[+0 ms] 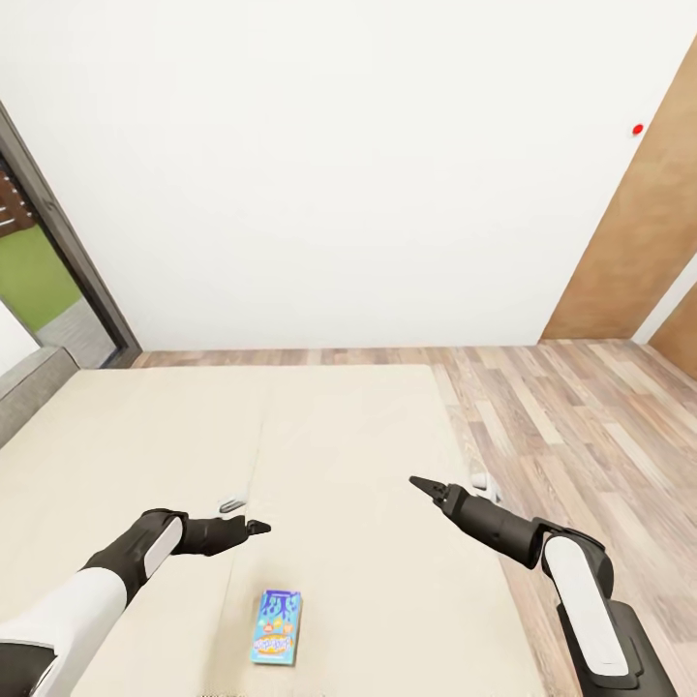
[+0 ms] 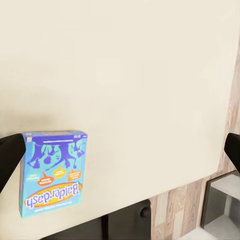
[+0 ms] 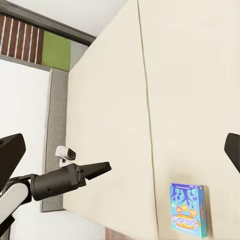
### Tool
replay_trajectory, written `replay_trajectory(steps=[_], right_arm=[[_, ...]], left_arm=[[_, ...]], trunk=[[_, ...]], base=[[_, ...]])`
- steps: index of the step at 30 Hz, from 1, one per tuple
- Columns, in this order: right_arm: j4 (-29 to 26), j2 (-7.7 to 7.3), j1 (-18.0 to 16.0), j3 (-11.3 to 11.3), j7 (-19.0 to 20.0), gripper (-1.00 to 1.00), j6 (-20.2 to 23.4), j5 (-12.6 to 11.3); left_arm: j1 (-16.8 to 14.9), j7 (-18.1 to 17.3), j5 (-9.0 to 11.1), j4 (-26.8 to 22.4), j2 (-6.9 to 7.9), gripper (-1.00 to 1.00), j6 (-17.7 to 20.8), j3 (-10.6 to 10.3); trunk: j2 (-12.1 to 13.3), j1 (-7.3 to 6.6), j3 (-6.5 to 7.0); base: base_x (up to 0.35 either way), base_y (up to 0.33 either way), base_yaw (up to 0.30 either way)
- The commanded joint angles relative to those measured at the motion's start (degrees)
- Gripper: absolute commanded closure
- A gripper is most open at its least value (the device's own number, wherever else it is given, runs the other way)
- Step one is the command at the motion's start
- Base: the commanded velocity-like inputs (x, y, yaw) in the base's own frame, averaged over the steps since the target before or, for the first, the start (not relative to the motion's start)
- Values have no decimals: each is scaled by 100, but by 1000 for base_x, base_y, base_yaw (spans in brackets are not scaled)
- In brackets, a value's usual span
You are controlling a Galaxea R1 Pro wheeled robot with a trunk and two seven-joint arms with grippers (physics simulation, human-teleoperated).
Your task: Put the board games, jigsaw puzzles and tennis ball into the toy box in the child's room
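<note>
A small blue-cyan board game (image 1: 276,627) lies flat on the beige bed (image 1: 319,436), close to the near edge between my two arms. My left gripper (image 1: 254,528) hovers over the mattress just beyond and slightly left of the box; it is open with nothing held. The left wrist view shows the board game (image 2: 52,172) beside one finger (image 2: 9,155) of the left gripper (image 2: 120,152). My right gripper (image 1: 426,486) is open over the bed's right side. In the right wrist view the board game (image 3: 188,209) lies well away from the right gripper (image 3: 120,150).
A grey headboard (image 1: 29,387) and a dark-framed window (image 1: 58,261) are on the left. Wood-plank floor (image 1: 581,416) runs along the bed's right side up to a white wall and a brown panel (image 1: 629,242). My dark base (image 2: 125,222) stands at the bed's near edge.
</note>
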Motion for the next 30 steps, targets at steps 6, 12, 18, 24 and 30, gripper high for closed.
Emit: replay_trajectory(steps=[6,12,18,24,30], right_arm=[[4,1,-5,-10,58,-100,27,54],[0,-5,-5,-14,62,-100,34,58],[5,-4,-5,-16,64,-100,34,60],[8,-7,-5,-18,64,-100,35,61],[13,-5,-5,-18,62,-100,35,63]], left_arm=[[-4,11,28,-5,-2,-100,28,-29],[-4,20,26,-5,1,-100,21,-35],[-5,31,24,-5,1,-100,20,-33],[-5,41,21,-5,-12,-100,20,-36],[-4,48,21,-5,-13,-100,16,-37]], trunk=[[-11,3,-67],[-11,3,-124],[-11,3,-181],[-11,3,-238],[-11,3,-294]], base=[[0,0,0],[0,0,0],[0,0,0],[0,0,0],[0,0,0]])
